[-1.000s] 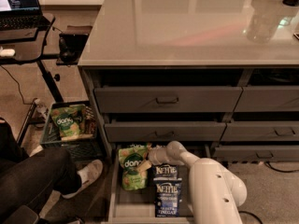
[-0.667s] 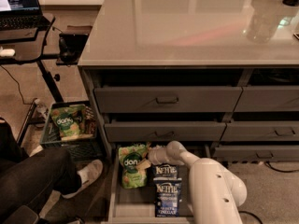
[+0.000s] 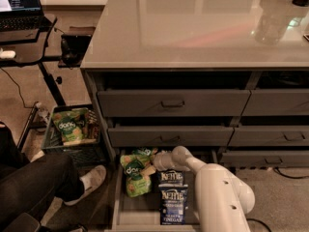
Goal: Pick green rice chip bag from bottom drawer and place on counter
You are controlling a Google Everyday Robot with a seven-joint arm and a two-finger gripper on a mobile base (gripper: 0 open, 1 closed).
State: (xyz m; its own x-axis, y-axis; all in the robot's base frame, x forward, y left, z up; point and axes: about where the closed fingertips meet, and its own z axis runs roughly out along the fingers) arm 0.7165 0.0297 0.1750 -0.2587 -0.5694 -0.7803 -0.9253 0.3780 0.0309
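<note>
The green rice chip bag [image 3: 136, 176] lies crumpled in the left part of the open bottom drawer [image 3: 116, 203], at the foot of the cabinet. My gripper [image 3: 151, 164] reaches down into the drawer from the white arm [image 3: 219, 193] and sits at the bag's upper right edge, touching or nearly touching it. Two dark blue Kettle bags [image 3: 172, 203] lie to the right of the green bag, under the arm. The glossy counter [image 3: 193, 28] tops the cabinet above.
Closed drawers with bar handles [image 3: 173, 103] sit above the open one. A crate [image 3: 72, 129] holding another green bag stands on the floor at left. A seated person's leg and shoe [image 3: 91, 179] are next to the drawer. A black desk with a laptop [image 3: 19, 4] is at far left.
</note>
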